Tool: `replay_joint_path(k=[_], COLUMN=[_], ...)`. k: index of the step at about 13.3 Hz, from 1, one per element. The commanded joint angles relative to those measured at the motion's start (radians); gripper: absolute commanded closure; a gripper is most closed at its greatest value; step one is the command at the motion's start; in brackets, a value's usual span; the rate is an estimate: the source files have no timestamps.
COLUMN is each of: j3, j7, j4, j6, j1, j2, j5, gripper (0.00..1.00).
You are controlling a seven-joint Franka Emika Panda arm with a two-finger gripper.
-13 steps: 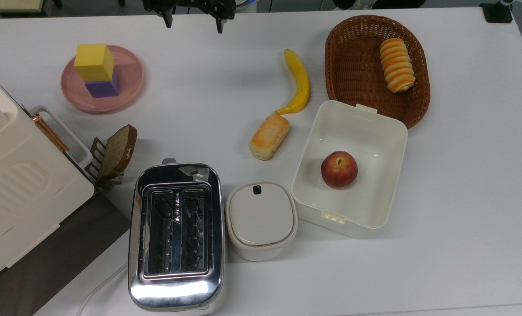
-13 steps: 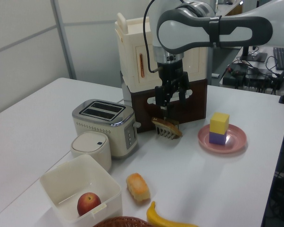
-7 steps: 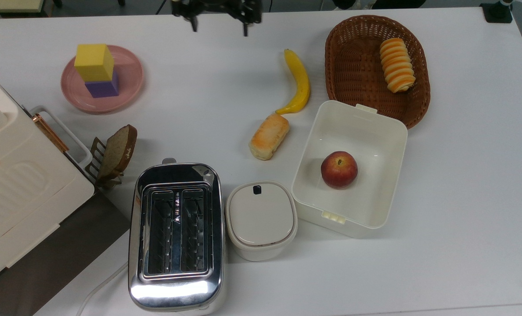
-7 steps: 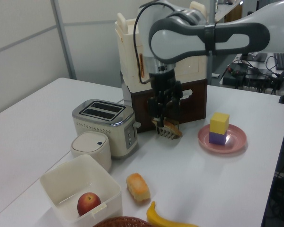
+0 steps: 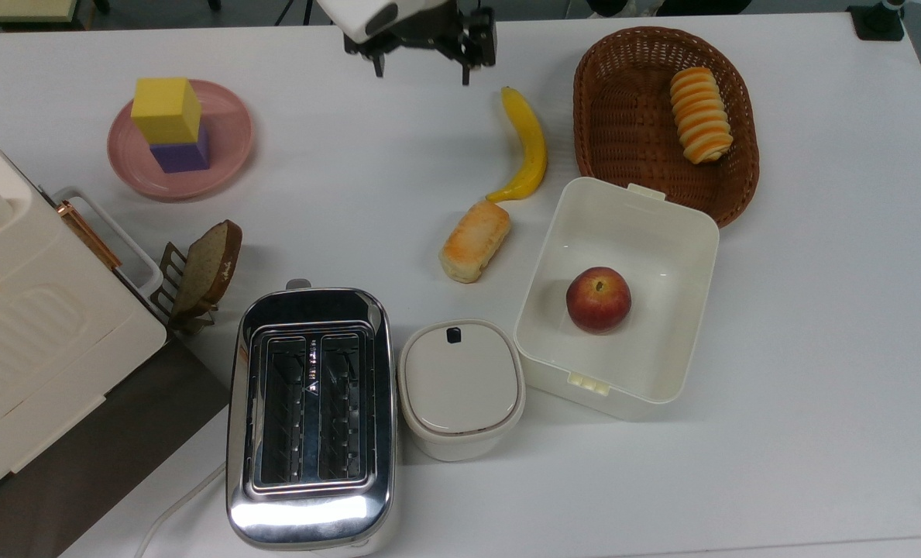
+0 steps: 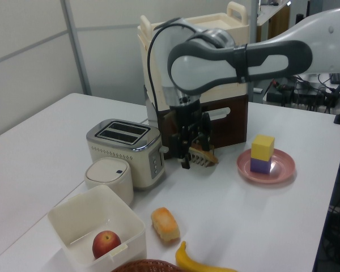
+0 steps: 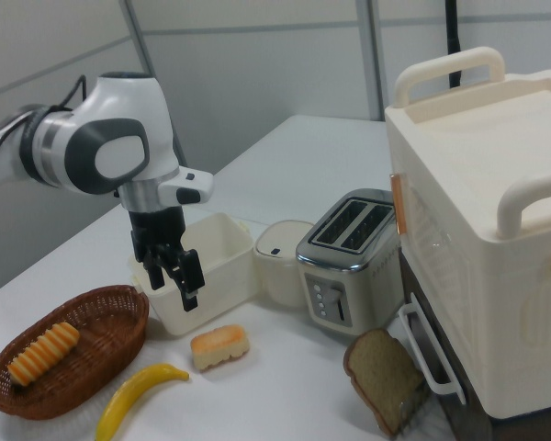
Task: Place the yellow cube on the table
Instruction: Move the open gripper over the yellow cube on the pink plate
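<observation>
The yellow cube (image 5: 166, 108) (image 6: 263, 146) sits stacked on a purple cube (image 5: 185, 155) (image 6: 260, 165), both on a round pink plate (image 5: 231, 147) (image 6: 283, 170) at the top view's left. The plate rests on the white table (image 5: 352, 194) (image 6: 243, 215) (image 7: 285, 395). My gripper (image 5: 421, 71) (image 6: 196, 156) (image 7: 173, 287) hangs open and empty above the table's far edge in the top view. It is well to the right of the plate there and close to the banana's tip.
A banana (image 5: 528, 147), a bun (image 5: 475, 240) and a white box (image 5: 661, 225) holding an apple (image 5: 598, 299) lie centre-right. A wicker basket (image 5: 607, 124) with a striped pastry, a toaster (image 5: 309, 411), a lidded pot (image 5: 460, 387), a bread slice (image 5: 208, 263) on a rack and a big cream case (image 5: 34, 325) stand around.
The arm has swung toward the top view's right, away from the plate and toward the banana, and dropped lower. The gripper stayed open. Both cubes are unmoved.
</observation>
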Motion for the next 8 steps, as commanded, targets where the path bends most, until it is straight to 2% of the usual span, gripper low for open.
replay_joint_path(k=[1, 3, 5, 8], j3=[0.007, 0.007, 0.012, 0.010], j7=[0.119, 0.204, 0.227, 0.325], j4=[-0.055, -0.057, -0.060, -0.061], j6=[0.116, 0.161, 0.173, 0.201], j1=[0.009, 0.009, 0.017, 0.021], j2=[0.015, 0.050, 0.079, 0.090], j5=[-0.015, -0.021, -0.041, -0.041], gripper=[0.00, 0.00, 0.00, 0.00])
